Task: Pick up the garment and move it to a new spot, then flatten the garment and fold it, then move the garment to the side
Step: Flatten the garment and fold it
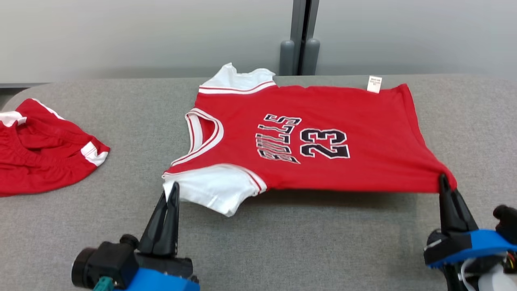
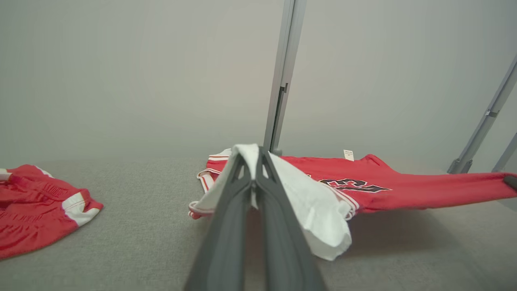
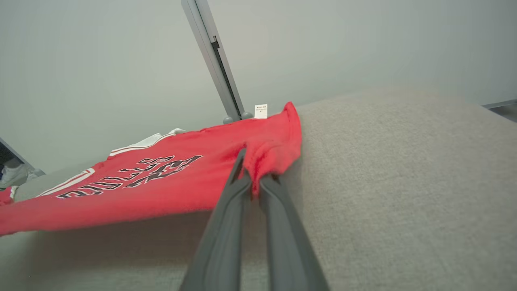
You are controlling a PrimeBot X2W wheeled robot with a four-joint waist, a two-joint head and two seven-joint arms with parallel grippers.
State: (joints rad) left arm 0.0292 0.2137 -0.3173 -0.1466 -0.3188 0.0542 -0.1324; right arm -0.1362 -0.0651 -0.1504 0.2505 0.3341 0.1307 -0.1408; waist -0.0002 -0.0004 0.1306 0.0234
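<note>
Nearest to you, the left gripper [image 1: 174, 186] and the right gripper [image 1: 443, 178] are rising from the bottom edge of the head view, the frame cutting off their blue-and-black bodies; the left gripper's fingers are pressing together on the white sleeve [image 1: 214, 188] of the red jersey [image 1: 323, 117], and in the left wrist view the cloth is draping over the fingertips [image 2: 267, 173], so you cannot tell how much is caught; the right gripper's fingers are clamping just as tightly on the near corner of the hem, with red fabric bunching between them in the right wrist view; the jersey is stretching between the two grips, its near edge lifting off the grey table [image 1: 282, 250] and casting a shadow, its far edge lying flat near the grey post [image 1: 301, 36]; its underside is hiding from you; red shorts [image 1: 44, 157] are lying well apart on the table's left, running off the frame.
</note>
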